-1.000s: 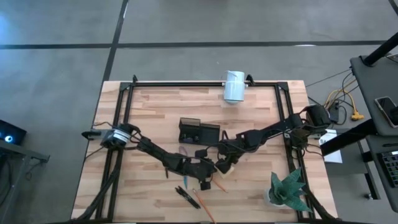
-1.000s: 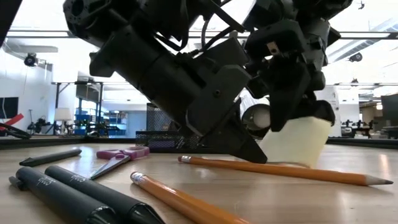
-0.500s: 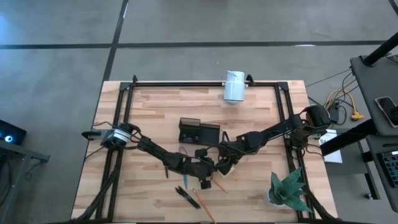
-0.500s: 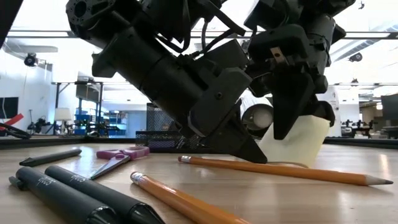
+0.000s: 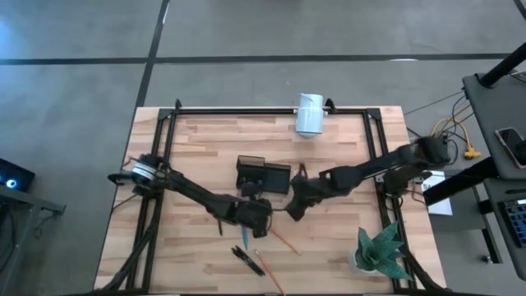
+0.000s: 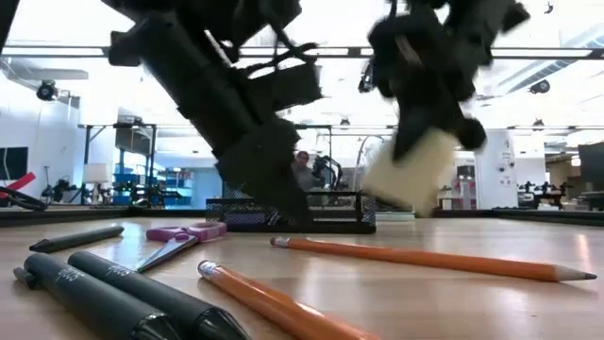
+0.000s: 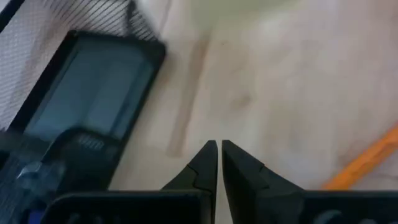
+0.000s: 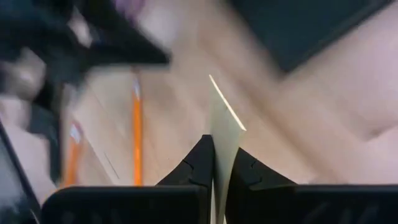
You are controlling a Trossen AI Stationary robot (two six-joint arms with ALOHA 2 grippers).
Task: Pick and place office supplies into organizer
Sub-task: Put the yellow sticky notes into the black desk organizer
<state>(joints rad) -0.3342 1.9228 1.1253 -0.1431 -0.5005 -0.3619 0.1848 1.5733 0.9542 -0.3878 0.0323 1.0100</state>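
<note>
Now the right gripper (image 8: 216,163) is pinching one sticky-note pad (image 6: 412,171) above the counter (image 5: 205,140); left gripper (image 7: 219,155) jaws together, two pencils (image 6: 415,257) lying nearby.

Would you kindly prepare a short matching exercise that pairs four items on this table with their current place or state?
Things:
1. sticky-note pad
2. scissors
3. left end effector
4. organizer

States:
a. shut, holding nothing
b. lying flat on the wood near the pens
c. gripped and lifted off the table by the right end effector
d. standing mid-table, beyond both arms

Pairs: 1-c, 2-b, 3-a, 4-d
</note>
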